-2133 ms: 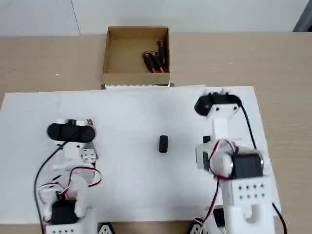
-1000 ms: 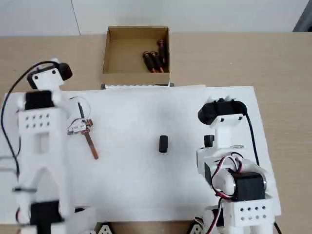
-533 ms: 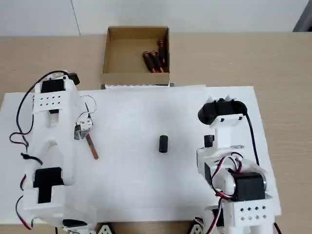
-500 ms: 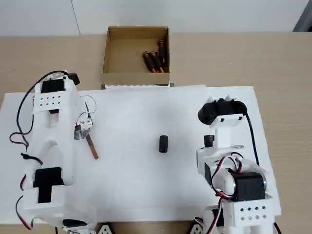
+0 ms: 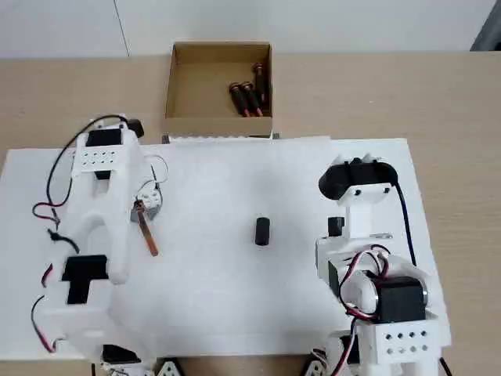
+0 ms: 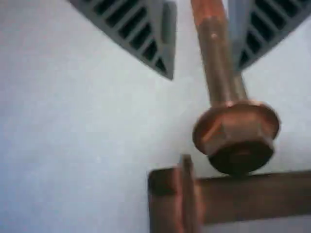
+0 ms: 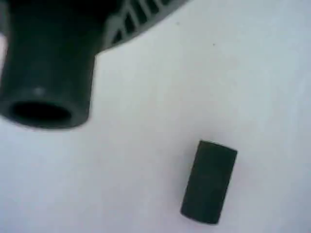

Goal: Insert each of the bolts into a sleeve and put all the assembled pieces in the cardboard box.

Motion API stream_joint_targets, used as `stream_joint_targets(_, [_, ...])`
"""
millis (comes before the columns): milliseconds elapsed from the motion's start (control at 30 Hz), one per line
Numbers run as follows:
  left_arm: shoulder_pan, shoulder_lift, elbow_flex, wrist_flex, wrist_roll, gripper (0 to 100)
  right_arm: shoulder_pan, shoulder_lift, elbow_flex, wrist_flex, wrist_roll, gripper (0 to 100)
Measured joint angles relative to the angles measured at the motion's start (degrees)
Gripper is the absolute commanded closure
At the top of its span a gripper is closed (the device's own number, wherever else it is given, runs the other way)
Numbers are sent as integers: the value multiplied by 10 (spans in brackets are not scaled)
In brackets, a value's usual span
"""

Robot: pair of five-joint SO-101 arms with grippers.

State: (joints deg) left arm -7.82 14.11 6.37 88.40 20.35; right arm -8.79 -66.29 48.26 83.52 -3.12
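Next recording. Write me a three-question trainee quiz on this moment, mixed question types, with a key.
1. True or false: the left gripper is open around a bolt whose head hangs past the fingertips.
2. Short answer: what lies in the box?
3. Multiple choice: the loose sleeve lies (a) in the box, (b) alone on the white sheet, (c) on top of a bolt.
Key: 1 true; 2 assembled pieces, toward its right wall; 3 b.
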Motion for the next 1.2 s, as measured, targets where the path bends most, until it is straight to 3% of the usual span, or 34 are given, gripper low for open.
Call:
stream_joint_targets(867, [-1,53,12,-58,2,930,0,0,0,0,0,995])
stream_joint_targets(967, [-1,55,13,-62,2,994,0,0,0,0,0,995])
stream_joint_targets(1200, [4,55,12,-63,2,995,0,0,0,0,0,995])
